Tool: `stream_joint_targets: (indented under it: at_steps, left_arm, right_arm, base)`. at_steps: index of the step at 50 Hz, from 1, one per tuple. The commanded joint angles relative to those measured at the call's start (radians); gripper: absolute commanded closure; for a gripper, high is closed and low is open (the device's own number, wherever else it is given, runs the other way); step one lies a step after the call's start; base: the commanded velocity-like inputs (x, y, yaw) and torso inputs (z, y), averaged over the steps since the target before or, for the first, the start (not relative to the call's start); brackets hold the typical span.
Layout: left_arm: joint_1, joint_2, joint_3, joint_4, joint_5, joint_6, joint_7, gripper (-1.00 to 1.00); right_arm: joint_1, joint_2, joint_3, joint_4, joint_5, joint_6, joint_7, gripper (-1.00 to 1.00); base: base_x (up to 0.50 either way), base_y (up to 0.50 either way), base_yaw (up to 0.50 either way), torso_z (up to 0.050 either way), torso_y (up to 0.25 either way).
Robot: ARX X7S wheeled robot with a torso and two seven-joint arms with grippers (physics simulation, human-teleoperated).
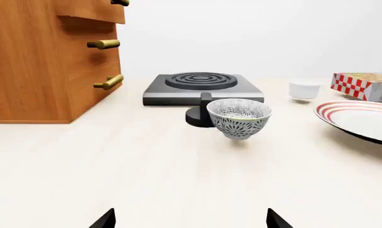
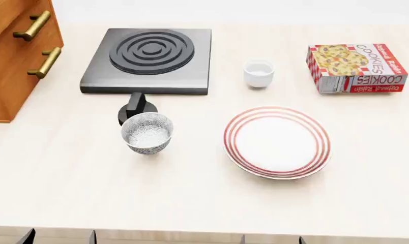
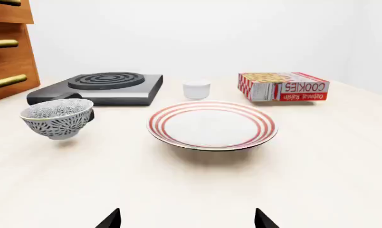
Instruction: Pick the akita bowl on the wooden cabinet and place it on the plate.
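the only patterned bowl (image 2: 147, 132) in view sits on the pale table (image 2: 191, 193), not on the wooden cabinet (image 2: 15, 56). it stands upright just in front of the black knob (image 2: 137, 108) of the hotplate (image 2: 149, 60), well to the left of the plate (image 2: 277, 142), which is empty. the task names a bowl on the cabinet, and the cabinet's top is cut off in every view, so whether a second bowl stands up there cannot be told — this may mean the one on the table is a decoy.

both arms sit low and back at the near edge of the table, probably at rest before any reach. the left claw (image 1: 191, 221) shows only two dark fingertips at the bottom of its wrist view, set wide apart with nothing between them, so it reads as spread and empty. the right claw (image 3: 187, 219) looks the same in its own view, facing the plate. in the head view only dark slivers of the arms show at the bottom edge.

a small white cup (image 2: 258, 73) and a cookie box (image 2: 356, 67) stand behind the plate, clear of any path from cabinet to plate — the cabinet's drawers look partly pulled out, though their insides are hidden.
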Motion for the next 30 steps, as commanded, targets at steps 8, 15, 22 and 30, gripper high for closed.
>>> stream_joint_targets:
  at_steps: [8,15,22,30]
  left_arm:
    - [-0.002,-0.038,0.043,0.002,-0.046,-0.001,-0.048,-1.0]
    - [0.001,-0.053,0.062,0.005,-0.056,0.001,-0.064,-1.0]
    - [-0.006,-0.059,0.066,0.002,-0.06,-0.007,-0.099,-1.0]
    - [0.002,-0.073,0.08,0.004,-0.082,0.02,-0.095,-1.0]
  right_arm:
    - [0.001,0.04,-0.042,0.0,0.041,0.0,0.043,-1.0]
    - [0.002,0.054,-0.053,-0.006,0.061,0.005,0.058,-1.0]
    - [0.004,0.065,-0.063,-0.008,0.08,0.003,0.067,-1.0]
    - [0.008,0.074,-0.075,-0.007,0.088,0.009,0.082,-1.0]
  base:
    - [0.0,0.0,0.0,0.0,0.0]
    - [0.0,0.0,0.0,0.0,0.0]
    - [0.0,0.0,0.0,0.0,0.0]
    - [0.0,0.0,0.0,0.022,0.0]
